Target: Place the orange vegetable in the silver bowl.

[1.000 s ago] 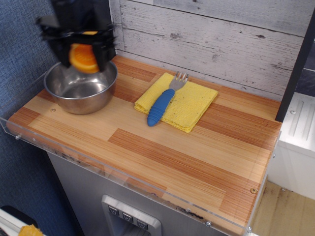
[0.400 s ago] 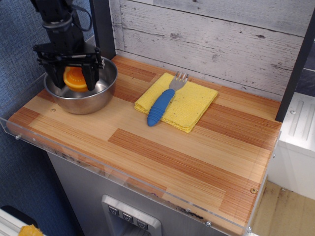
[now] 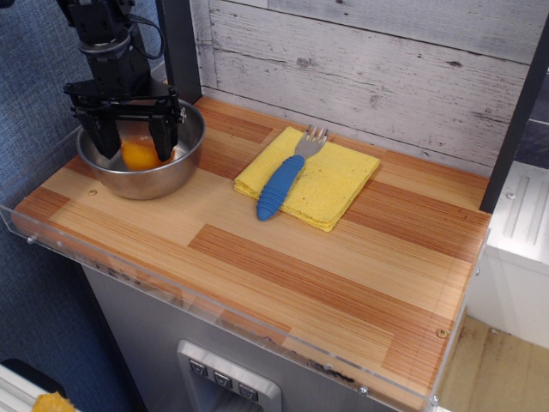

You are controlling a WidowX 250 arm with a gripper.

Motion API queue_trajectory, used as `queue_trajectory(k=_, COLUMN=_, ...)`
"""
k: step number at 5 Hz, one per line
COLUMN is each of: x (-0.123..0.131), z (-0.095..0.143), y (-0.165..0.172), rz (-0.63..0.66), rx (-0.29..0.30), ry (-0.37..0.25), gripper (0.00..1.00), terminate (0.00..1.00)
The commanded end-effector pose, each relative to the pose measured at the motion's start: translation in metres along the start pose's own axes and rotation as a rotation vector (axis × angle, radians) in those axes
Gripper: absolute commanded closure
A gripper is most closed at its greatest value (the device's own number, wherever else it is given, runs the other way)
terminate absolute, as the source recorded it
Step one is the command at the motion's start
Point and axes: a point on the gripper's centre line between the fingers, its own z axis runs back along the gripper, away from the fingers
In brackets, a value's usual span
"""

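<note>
Observation.image: orange vegetable (image 3: 139,154) inside silver bowl (image 3: 163,178)

Orange vegetable (image 3: 140,154), silver bowl (image 3: 146,178), yellow cloth (image 3: 322,182), blue-handled fork (image 3: 280,185), striped wood counter (image 3: 283,257)

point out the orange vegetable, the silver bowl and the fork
orange vegetable (image 3: 139,154): observation.image view, on its orange body.
silver bowl (image 3: 159,180): same view, on its outer front wall.
fork (image 3: 280,187): same view, on its blue handle.

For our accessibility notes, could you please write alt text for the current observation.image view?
A black robot tool reaches into a silver bowl at the left end of a wooden counter, fingers spread either side of an orange vegetable lying inside. To the right, a blue-handled fork rests on a folded yellow cloth.
</note>
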Motion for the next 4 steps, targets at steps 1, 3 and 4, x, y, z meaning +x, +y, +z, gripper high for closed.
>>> queue_trajectory(k=1, x=-0.001, z=0.017, y=0.0, rz=0.025, rx=0.001, ry=-0.042, gripper=0.0, terminate=0.0)
queue_trajectory(k=3, x=-0.012, z=0.105, y=-0.061, rz=-0.099, rx=0.085, ry=-0.342, gripper=0.0, terminate=0.0)
queue_trajectory(k=4, x=-0.018, z=0.147, y=-0.103, rz=-0.251, rx=0.053, ry=-0.374, gripper=0.0, terminate=0.0)
